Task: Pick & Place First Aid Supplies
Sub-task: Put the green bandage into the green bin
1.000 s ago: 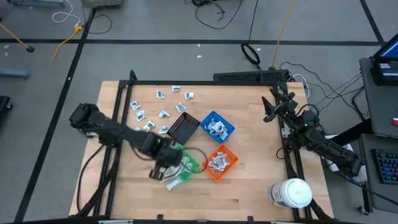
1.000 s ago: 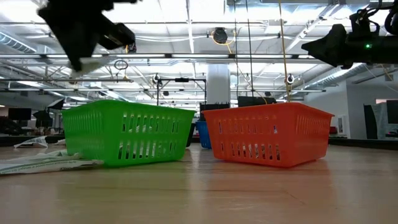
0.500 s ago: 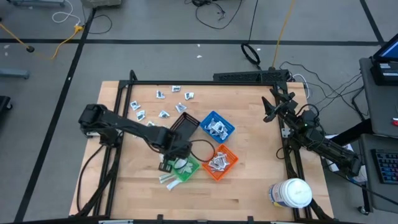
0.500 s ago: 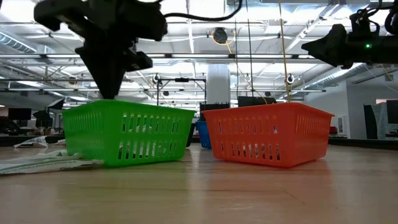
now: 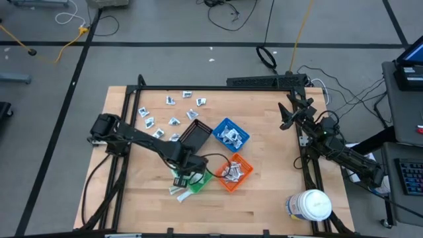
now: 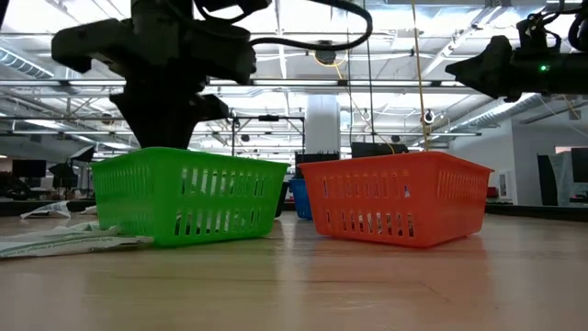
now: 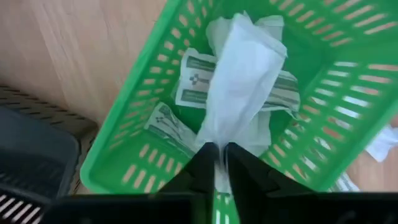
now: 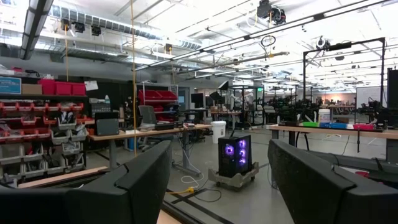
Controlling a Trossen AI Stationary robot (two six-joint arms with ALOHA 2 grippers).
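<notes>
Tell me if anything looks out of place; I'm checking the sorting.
Yes: white packets lie on the table just outside the green bin, not in it, beside where the left gripper holds a white wrapped pad over that bin. The black bin sits tilted against its neighbours.

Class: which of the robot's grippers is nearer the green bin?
Left. The left gripper hangs directly over the green bin; the right gripper waits far off by the table edge.
</notes>
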